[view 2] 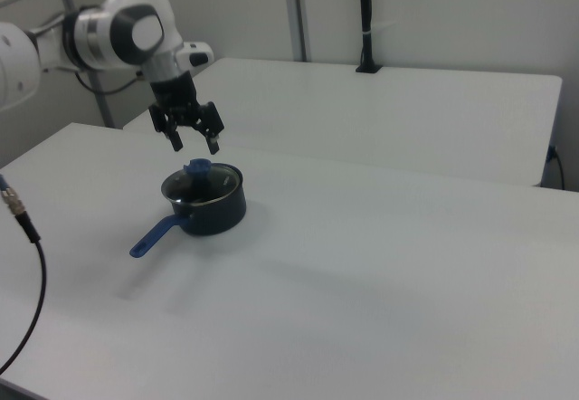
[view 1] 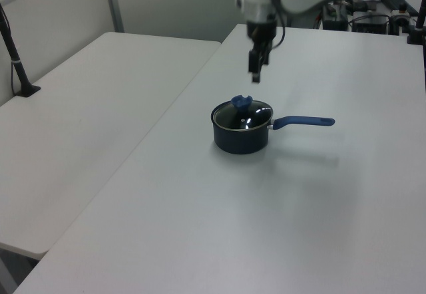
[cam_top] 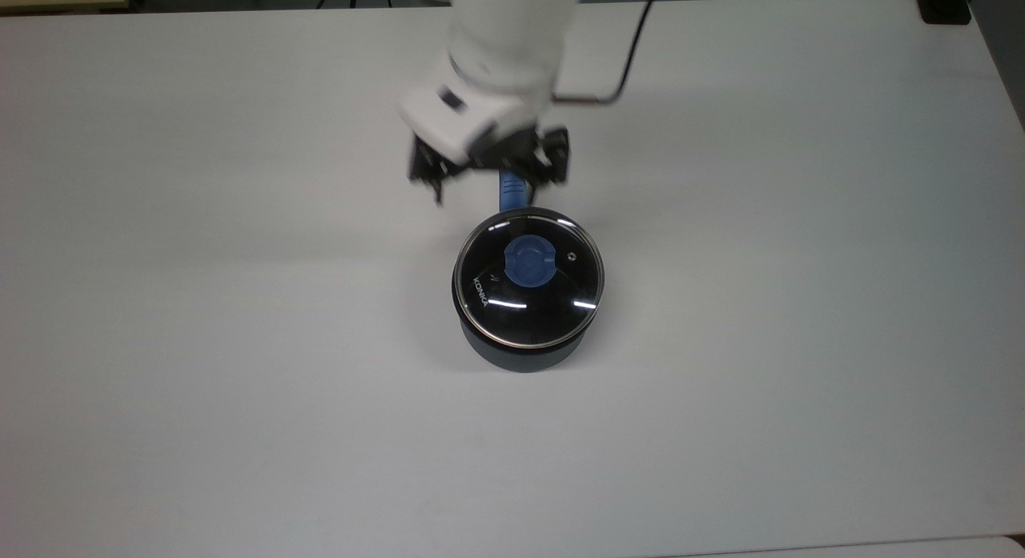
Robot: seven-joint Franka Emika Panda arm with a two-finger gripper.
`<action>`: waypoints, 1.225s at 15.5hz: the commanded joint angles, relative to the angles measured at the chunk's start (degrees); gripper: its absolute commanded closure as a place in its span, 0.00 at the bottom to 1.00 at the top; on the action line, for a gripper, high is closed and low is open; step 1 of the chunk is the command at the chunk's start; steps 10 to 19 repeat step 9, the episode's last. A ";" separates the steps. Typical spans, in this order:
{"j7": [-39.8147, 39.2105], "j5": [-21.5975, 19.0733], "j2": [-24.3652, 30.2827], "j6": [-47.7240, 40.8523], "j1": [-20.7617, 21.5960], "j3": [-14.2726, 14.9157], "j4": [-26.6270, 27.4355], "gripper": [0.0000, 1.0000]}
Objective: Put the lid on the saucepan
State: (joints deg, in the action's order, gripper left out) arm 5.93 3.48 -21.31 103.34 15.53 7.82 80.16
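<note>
Lid sits flat on pan, frame centre, top view. Gripper spread, empty, above knob. We'd judge retreat is the step: go straight up, clear of knob & handle.

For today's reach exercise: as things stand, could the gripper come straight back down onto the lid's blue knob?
Probably yes. The gripper hangs open above the saucepan, and the lid sits on it with its knob uncovered. Nothing stands between them on the table.
</note>
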 commanded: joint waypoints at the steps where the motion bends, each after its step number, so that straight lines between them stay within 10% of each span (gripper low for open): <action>1: 2.34 0.91 11.00 -4.11 -2.60 0.09 9.38 0.00; 8: -0.65 0.74 19.73 -4.11 -15.07 -5.96 15.73 0.00; 19: -0.65 0.74 19.64 -4.11 -15.61 -6.23 15.38 0.00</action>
